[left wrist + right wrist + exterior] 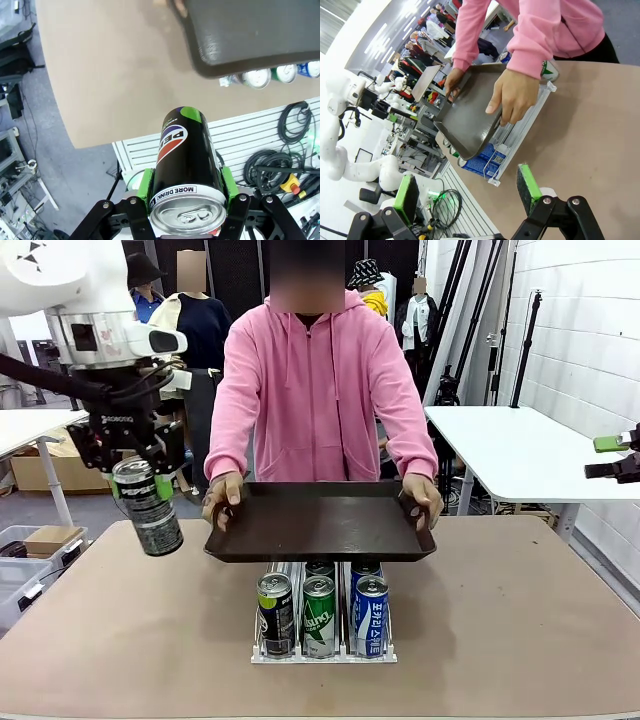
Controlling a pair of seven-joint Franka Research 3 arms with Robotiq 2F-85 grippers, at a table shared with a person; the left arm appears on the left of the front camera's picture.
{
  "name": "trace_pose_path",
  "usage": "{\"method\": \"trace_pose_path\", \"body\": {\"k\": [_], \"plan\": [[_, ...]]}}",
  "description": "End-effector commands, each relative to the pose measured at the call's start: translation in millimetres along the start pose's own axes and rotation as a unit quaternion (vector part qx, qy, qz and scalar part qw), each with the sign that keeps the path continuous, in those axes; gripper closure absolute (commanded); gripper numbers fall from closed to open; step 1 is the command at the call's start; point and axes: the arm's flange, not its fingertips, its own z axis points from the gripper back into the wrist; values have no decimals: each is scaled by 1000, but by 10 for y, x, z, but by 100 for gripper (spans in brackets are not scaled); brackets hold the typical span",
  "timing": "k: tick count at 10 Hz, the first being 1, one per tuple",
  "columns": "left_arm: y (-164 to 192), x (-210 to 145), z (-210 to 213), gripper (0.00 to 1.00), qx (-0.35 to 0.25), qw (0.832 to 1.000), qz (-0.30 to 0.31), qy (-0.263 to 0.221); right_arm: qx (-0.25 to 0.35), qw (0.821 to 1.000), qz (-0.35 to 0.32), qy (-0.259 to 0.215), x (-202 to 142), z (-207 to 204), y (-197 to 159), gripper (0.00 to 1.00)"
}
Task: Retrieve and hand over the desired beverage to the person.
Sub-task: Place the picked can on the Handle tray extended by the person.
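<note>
Gripping a black Pepsi can [148, 508] tight near its top end, the left arm's fingers [163, 485] hold it tilted in the air, at 9 o'clock from the dark tray [320, 520]. The person [315, 390] holds that tray in both hands above the worktop [520, 620], with a rack of cans [322, 615] at its 6 o'clock. The right arm's fingers [526, 181] stand spread wide, holding nothing.

This is looking like a robot lab. In the front view, a white work table [520, 450] is standing at 3 o'clock, black poles [524, 350] are leaning at 1 o'clock, and plastic bins [15, 580] are sitting at 8 o'clock. In the left wrist view, cables [254, 165] are lying at 4 o'clock.
</note>
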Motion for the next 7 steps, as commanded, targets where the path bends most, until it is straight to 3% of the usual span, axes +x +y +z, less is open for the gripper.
{"method": "trace_pose_path", "body": {"k": [1, 7], "plan": [[-228, 243, 145, 100, -6, 1000, -4, -18, 5, 1000, 2, -2, 0, -1, 1, 0], [-924, 979, 21, 100, 13, 998, -28, -50, 5, 1000, 2, -2, 0, -1, 1, 0]]}}
